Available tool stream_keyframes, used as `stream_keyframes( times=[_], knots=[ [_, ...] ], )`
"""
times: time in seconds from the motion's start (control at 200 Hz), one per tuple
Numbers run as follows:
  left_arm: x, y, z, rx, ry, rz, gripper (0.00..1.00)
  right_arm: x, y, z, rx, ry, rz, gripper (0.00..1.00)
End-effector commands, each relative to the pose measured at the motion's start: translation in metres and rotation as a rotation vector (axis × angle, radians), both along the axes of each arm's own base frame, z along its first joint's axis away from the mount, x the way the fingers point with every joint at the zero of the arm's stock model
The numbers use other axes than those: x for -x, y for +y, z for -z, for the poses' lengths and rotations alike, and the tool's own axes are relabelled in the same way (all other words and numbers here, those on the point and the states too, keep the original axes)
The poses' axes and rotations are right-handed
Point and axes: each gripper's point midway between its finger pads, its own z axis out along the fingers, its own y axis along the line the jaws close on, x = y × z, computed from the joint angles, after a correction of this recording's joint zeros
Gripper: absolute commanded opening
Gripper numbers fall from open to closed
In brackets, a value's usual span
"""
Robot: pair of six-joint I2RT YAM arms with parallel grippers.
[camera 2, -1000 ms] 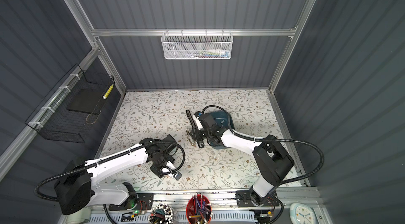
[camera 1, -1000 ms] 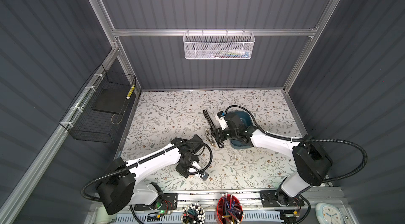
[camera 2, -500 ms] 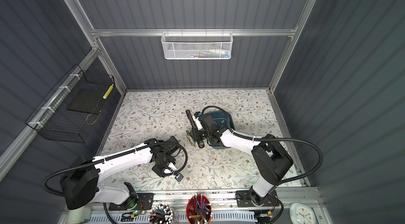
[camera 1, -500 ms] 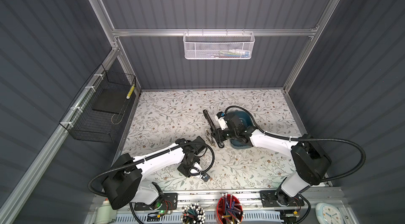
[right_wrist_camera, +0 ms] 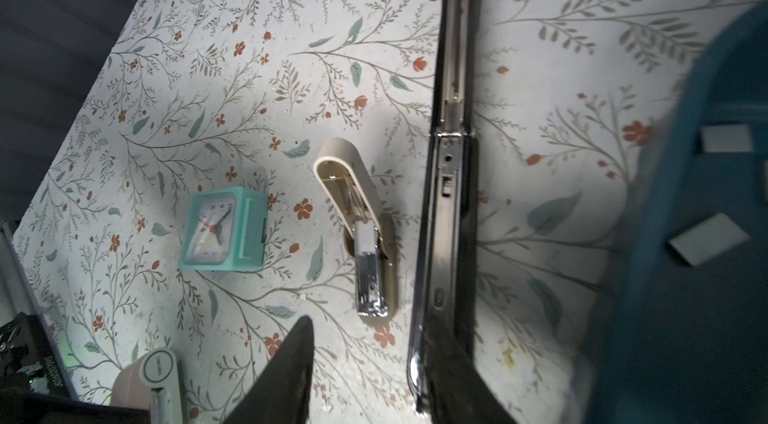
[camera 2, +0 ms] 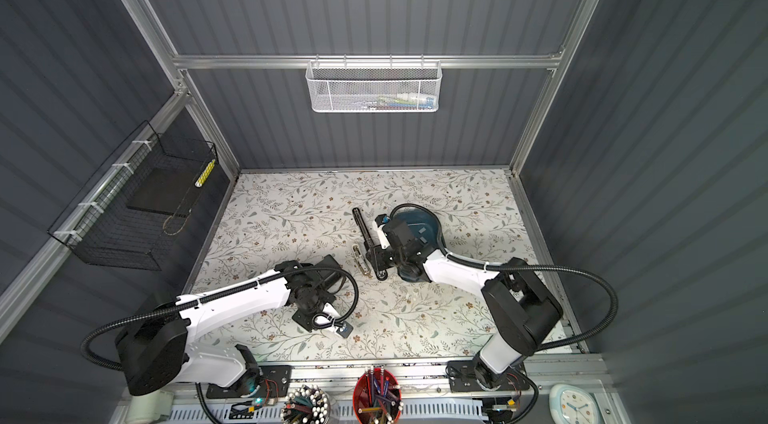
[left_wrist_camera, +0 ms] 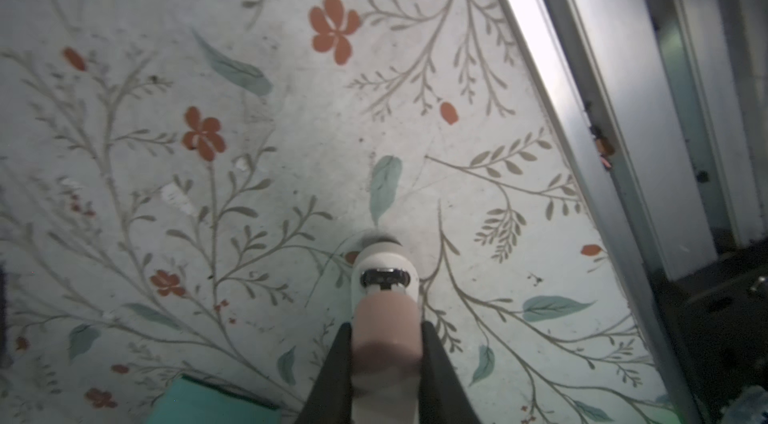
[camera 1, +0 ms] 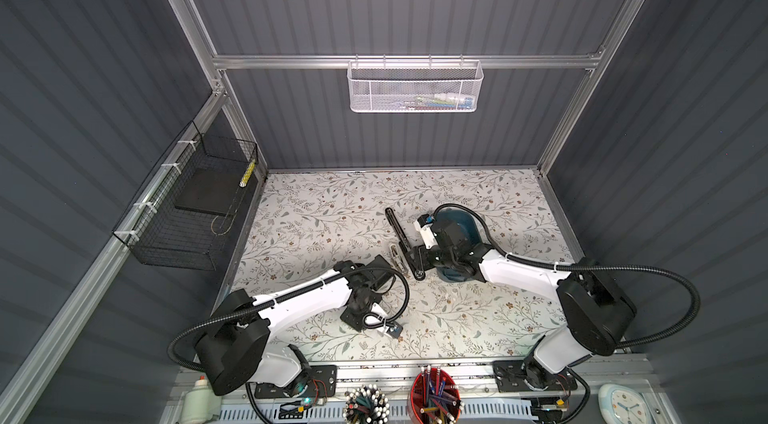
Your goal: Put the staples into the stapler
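My left gripper (left_wrist_camera: 386,324) is shut on a small pink and white stapler (left_wrist_camera: 384,268), which stands nose down on the floral table; the same stapler (right_wrist_camera: 153,380) shows in the right wrist view. A long black stapler (camera 1: 399,231) lies opened flat mid-table, and a small beige stapler (right_wrist_camera: 357,210) lies open beside it. My right gripper (right_wrist_camera: 370,343) is open, one finger over the black stapler's near end and the other over bare table. Grey staples (right_wrist_camera: 706,239) lie in the blue bowl (camera 1: 469,226) just right of that gripper.
A teal clock (right_wrist_camera: 224,231) sits on the table between the two grippers. A white mesh basket (camera 1: 415,89) hangs on the back wall and a black wire basket (camera 1: 195,210) on the left wall. Pen cups (camera 1: 436,397) line the front rail (left_wrist_camera: 602,152).
My left gripper has closed on the pink stapler, and its arm has shifted slightly to the right. The right arm has stayed nearly still.
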Motion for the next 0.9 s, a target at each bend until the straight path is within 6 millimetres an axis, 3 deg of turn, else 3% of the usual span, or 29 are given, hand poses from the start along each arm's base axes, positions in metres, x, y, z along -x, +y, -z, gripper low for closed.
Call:
stream_keyframes(
  times=[0.0,0.11,0.225,0.345,0.37,0.505,0.625,0.735,0.895],
  knots=[
    [-0.053,-0.035,-0.056,0.192,-0.096,-0.267,0.00,-0.008,-0.013,-0.031,-0.052,-0.098,0.078,0.49],
    [-0.087,-0.048,-0.104,0.338,-0.166,-0.422,0.00,-0.001,-0.019,-0.049,-0.113,-0.118,0.087,0.46],
    [-0.117,-0.056,-0.159,0.556,-0.322,-0.534,0.00,0.009,-0.032,-0.080,-0.200,-0.203,0.117,0.54],
    [-0.126,-0.062,-0.205,0.730,-0.383,-0.592,0.00,0.016,-0.048,-0.107,-0.211,-0.258,0.154,0.52],
    [-0.128,-0.063,-0.210,0.747,-0.378,-0.608,0.00,0.020,-0.051,-0.121,-0.225,-0.274,0.156,0.51],
    [-0.133,-0.078,-0.221,0.793,-0.331,-0.621,0.00,0.034,-0.044,-0.150,-0.323,-0.297,0.096,0.47],
    [-0.113,-0.094,-0.223,0.926,-0.291,-0.475,0.00,0.043,-0.025,-0.179,-0.409,-0.291,0.039,0.35],
    [-0.098,-0.093,-0.227,1.053,-0.314,-0.412,0.00,0.058,0.001,-0.192,-0.429,-0.251,-0.031,0.30],
    [-0.096,-0.088,-0.222,1.017,-0.308,-0.427,0.00,0.077,0.021,-0.203,-0.444,-0.290,-0.081,0.30]
  ],
)
